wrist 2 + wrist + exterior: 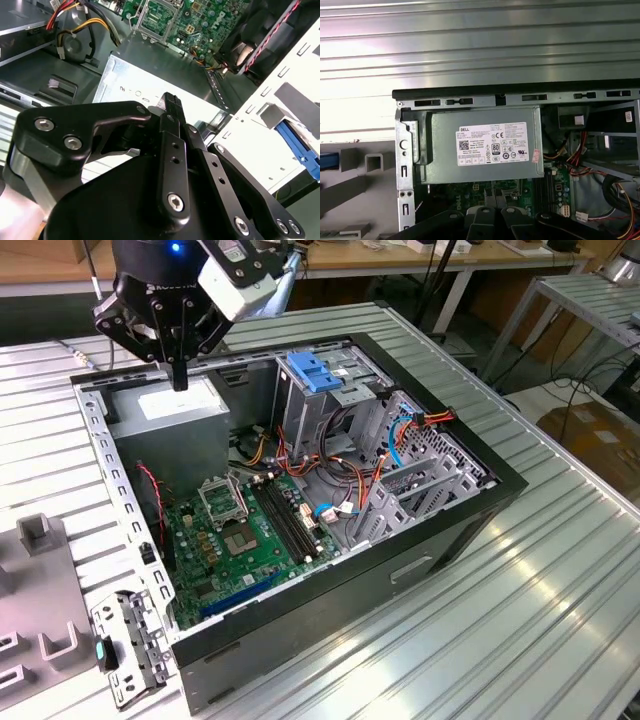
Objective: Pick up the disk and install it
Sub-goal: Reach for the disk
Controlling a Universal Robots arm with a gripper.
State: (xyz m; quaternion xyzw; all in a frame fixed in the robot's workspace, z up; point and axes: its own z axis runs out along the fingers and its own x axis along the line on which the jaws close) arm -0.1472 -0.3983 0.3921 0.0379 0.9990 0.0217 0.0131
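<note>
Hovering above the power supply, the fingers are seen pressed together, nothing held; the disk lies well apart, outside the case.

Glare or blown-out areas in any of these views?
First wrist view: bright glare band across the ribbed table. Exterior view: that table shines pale at the exterior view's left; case interior evenly lit. Second wrist view: the perforated metal panel is brightest.
</note>
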